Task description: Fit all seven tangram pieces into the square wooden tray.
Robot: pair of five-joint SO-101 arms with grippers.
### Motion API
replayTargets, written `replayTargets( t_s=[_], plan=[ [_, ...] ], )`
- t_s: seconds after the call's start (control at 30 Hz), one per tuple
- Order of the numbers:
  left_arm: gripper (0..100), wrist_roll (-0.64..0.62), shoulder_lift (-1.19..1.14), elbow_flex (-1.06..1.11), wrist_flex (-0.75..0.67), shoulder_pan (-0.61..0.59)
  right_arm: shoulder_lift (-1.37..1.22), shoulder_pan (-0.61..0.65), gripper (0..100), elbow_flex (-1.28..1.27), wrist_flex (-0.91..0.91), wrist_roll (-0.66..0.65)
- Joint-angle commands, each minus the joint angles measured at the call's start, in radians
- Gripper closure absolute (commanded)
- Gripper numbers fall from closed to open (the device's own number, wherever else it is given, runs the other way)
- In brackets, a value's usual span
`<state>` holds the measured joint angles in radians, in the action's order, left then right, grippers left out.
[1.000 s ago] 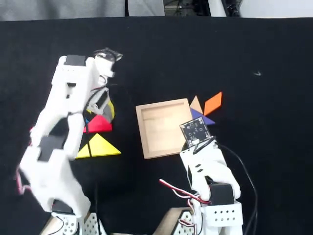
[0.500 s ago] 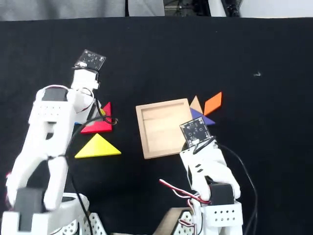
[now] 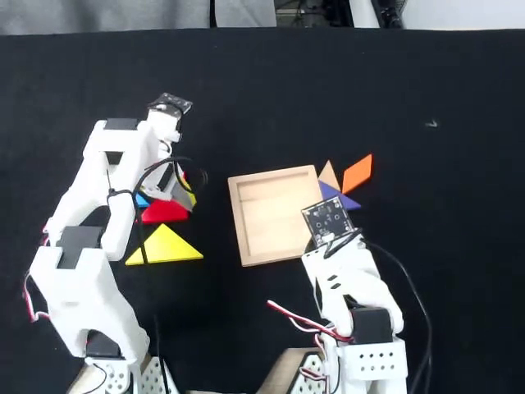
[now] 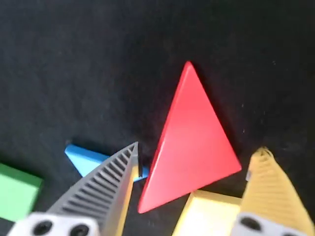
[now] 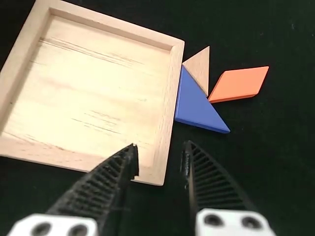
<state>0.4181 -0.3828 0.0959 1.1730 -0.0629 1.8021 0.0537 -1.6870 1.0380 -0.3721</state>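
Black cloth covers the table, and the square wooden tray [image 3: 272,215] lies near its middle, turned a little askew, its pale floor bare. All the pieces that show lie outside it on the cloth.

Off one side of the tray the left gripper [image 4: 199,147] hangs low over a red triangle [image 4: 192,147], jaws spread wide. One finger [image 4: 115,182] stands beside the triangle's long edge and the yellow-tinted other [image 4: 263,182] stands past its wide corner; whether either touches the piece is unclear. A small blue triangle [image 4: 86,157] pokes out from behind the grey finger, and a green piece [image 4: 17,196] sits beyond it at the frame's edge. The yellow triangle [image 3: 164,246] lies just beside the red one, its tip meeting the red base.

The right gripper [image 5: 159,146] hovers over the tray's near corner with its jaws parted and nothing between them. Against the tray's right side rests a dark blue triangle [image 5: 197,108], a tan triangle [image 5: 199,69] tucked beside it and an orange parallelogram [image 5: 238,84] touching both at their outer edges.
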Motion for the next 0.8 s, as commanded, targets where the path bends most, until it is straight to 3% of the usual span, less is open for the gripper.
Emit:
replayTargets(
  t_s=[0.0, 0.33, 0.77],
  plan=[
    [65, 0.041, 0.003, -0.054, 0.008, -0.002, 0.090, 0.009, 84.3, 0.002, 0.008, -0.008],
    [65, 0.103, -0.057, -0.031, -0.094, 0.016, 0.090, 0.009, 84.3, 0.002, 0.008, -0.008],
    [68, 0.331, -0.060, -0.031, 0.020, -0.004, 0.093, 0.014, 84.3, 0.002, 0.025, -0.008]
  ],
)
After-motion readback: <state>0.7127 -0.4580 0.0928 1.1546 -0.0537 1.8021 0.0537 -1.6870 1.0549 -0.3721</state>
